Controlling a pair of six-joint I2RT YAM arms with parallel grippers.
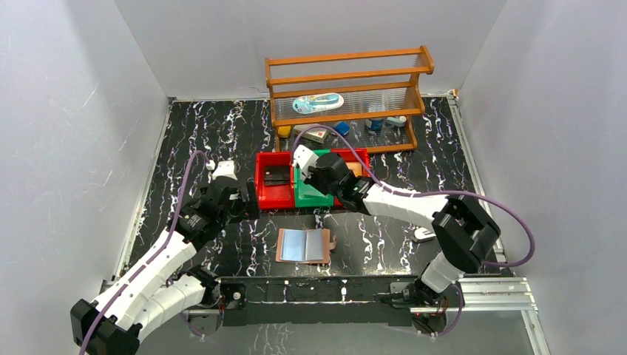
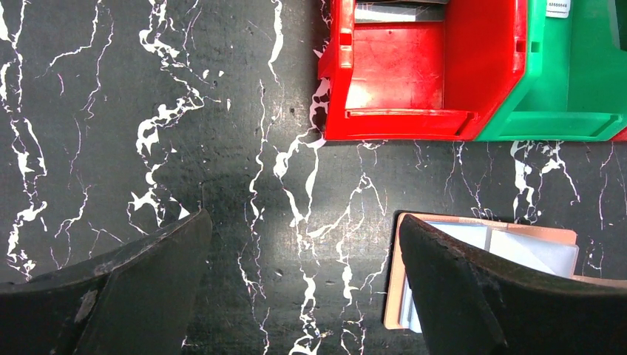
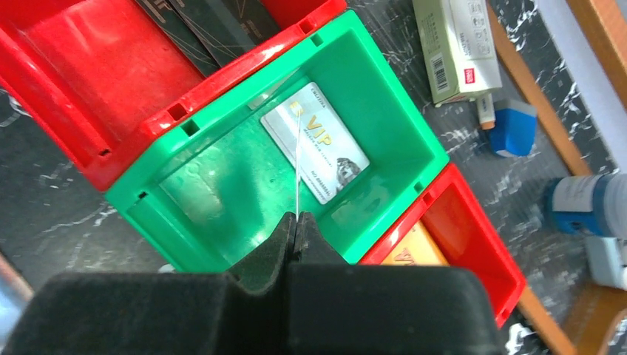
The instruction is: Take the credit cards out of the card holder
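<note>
The card holder (image 1: 304, 245) lies open on the table near the arms, its silvery sleeves facing up. In the left wrist view the card holder (image 2: 532, 248) peeks out behind my right finger. My left gripper (image 2: 303, 218) hangs open over bare table left of it, holding nothing. My right gripper (image 3: 297, 217) is shut on a thin credit card (image 3: 298, 163) seen edge-on, above the green bin (image 3: 395, 111). A silver VIP card (image 3: 316, 143) lies flat in that bin. Black cards (image 3: 214, 26) lie in the left red bin (image 3: 96, 66), and an orange card (image 3: 414, 251) in the right red bin (image 3: 480, 251).
The three bins (image 1: 270, 196) stand in a row mid-table. Behind them is a wooden rack (image 1: 347, 74) with small items on and under it, among them a white box (image 3: 451, 44) and blue pieces (image 3: 514, 126). A small white object (image 1: 423, 234) lies by the right arm.
</note>
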